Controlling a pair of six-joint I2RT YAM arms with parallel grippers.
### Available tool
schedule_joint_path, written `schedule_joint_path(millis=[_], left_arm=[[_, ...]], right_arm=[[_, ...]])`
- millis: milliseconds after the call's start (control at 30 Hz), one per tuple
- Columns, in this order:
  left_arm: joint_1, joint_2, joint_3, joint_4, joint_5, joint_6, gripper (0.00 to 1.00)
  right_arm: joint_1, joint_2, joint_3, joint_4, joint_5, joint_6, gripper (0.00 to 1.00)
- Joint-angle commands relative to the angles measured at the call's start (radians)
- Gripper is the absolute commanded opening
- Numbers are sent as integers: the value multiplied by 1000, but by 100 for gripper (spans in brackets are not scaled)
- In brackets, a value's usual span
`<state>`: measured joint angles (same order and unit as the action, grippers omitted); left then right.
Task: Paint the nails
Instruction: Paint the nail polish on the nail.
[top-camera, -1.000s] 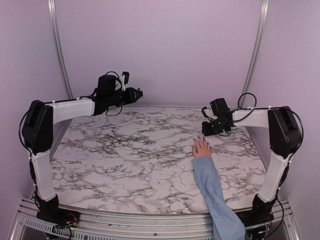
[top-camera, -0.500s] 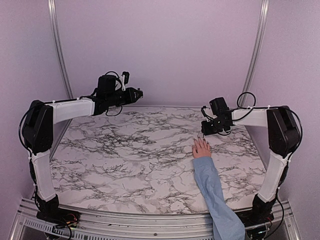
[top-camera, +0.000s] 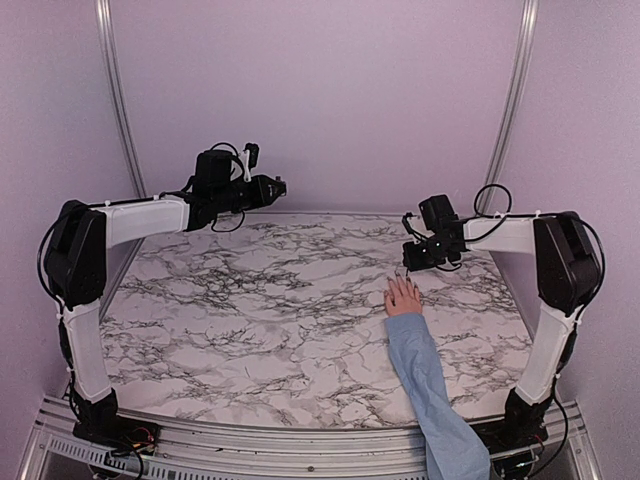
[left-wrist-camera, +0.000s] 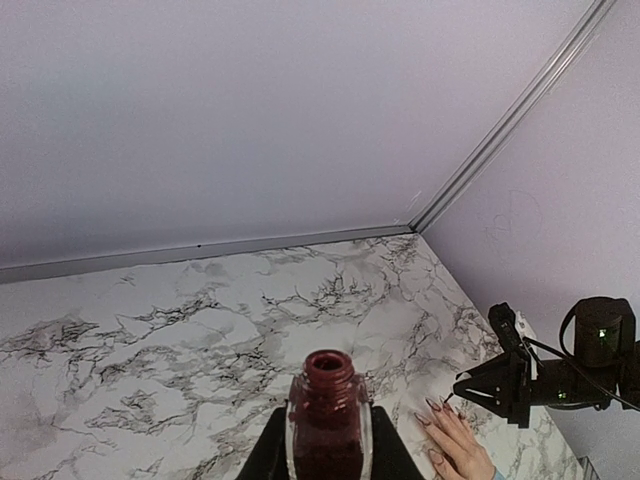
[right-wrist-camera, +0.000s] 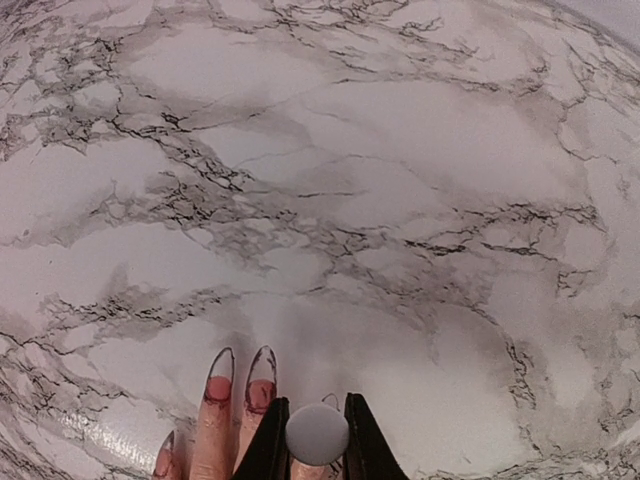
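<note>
A pinkish hand (top-camera: 404, 297) in a light-blue sleeve (top-camera: 430, 385) lies flat on the marble table at the right. Its long nails (right-wrist-camera: 220, 372) are clear at the tips and red near the base. My right gripper (top-camera: 409, 263) hovers at the fingertips, shut on a round grey-white brush cap (right-wrist-camera: 317, 433). That cap hides the finger beneath it. My left gripper (top-camera: 276, 186) is raised at the back left, shut on an open bottle (left-wrist-camera: 329, 420) of dark red polish. The left wrist view also shows the hand (left-wrist-camera: 462, 442) and the right gripper (left-wrist-camera: 458, 390).
The marble tabletop (top-camera: 260, 310) is bounded by lilac walls, with a metal rail (top-camera: 300, 440) along its near edge. The sleeved forearm crosses the front right of the table, from the rail to the hand.
The right gripper has stayed still over the fingertips. The left arm and the hand have not moved.
</note>
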<state>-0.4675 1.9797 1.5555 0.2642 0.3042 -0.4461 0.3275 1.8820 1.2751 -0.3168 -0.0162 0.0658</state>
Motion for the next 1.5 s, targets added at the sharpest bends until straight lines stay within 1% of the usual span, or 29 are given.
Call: schedule_joint_path(millis=[0, 300, 333, 533, 1467], left_arm=[[7, -5, 17, 50, 12, 0, 0], [7, -2, 20, 50, 13, -1, 0], [7, -2, 21, 50, 14, -2, 0], [7, 0, 25, 50, 13, -3, 0], [7, 0, 21, 52, 12, -3, 0]], right_arm=[[10, -17, 13, -13, 12, -12, 0], [10, -9, 3, -11, 12, -9, 0], [9, -9, 4, -13, 38, -9, 0], [10, -9, 0, -18, 48, -9, 0], [10, 16, 18, -12, 27, 3, 0]])
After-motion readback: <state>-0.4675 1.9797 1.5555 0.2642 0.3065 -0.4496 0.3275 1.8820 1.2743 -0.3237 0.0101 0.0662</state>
